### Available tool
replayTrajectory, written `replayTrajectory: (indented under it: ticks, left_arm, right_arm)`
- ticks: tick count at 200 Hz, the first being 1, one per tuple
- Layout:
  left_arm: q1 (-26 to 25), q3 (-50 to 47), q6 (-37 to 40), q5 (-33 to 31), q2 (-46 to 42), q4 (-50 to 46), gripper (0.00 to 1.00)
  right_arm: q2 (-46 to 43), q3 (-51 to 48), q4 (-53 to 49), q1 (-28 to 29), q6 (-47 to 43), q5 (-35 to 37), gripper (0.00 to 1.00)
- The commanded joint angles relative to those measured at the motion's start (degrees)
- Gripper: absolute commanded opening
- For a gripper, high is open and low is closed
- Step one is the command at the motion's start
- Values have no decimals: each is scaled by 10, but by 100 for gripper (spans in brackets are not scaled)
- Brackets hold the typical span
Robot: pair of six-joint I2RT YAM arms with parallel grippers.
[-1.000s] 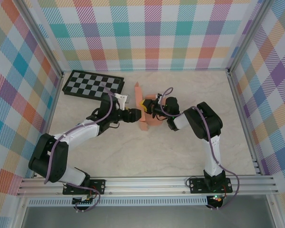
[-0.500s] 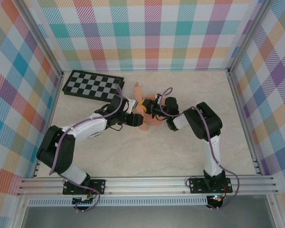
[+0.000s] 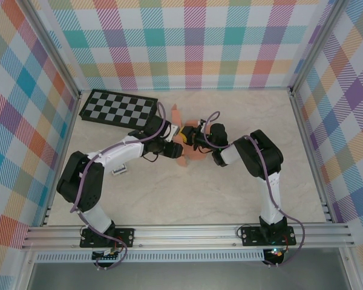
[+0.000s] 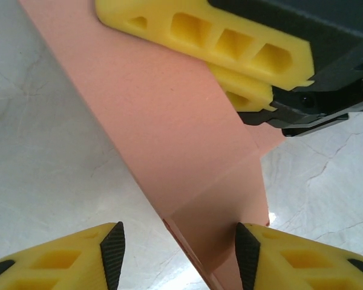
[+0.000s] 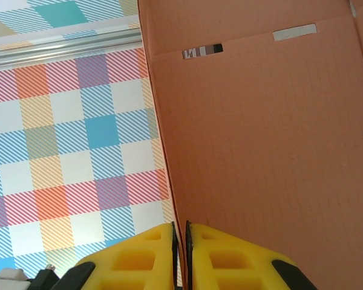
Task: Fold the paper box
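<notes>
Since the paper box (image 3: 182, 159) is thin, light card that creases easily, we judge it best taken by its panel edges: our right gripper (image 5: 179, 232) is pinched tight on one raised panel, our left gripper (image 4: 178, 248) stands half open astride a lower corner. It sits toward the far edge of the smooth marbled tabletop (image 3: 230, 193), near the checkerboard (image 3: 118, 107), with plaid walls (image 3: 193, 42) closing three sides.

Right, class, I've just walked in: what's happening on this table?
Two robot arms work a salmon-orange thin-card paper box on the pale marbled table. The right gripper is pinched shut on a panel's edge. The left gripper is open, its jaws straddling a creased corner without clamping it. The box is only partly folded.
</notes>
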Motion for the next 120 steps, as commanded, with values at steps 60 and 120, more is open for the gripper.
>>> replayTrajectory:
  ticks: [60, 120]
  left_arm:
    - [-13, 20, 41, -103, 30, -14, 64]
    - [-5, -42, 25, -14, -22, 95, 74]
  right_arm:
    - [7, -9, -53, 15, 7, 10, 13]
    - [7, -14, -53, 21, 17, 19, 10]
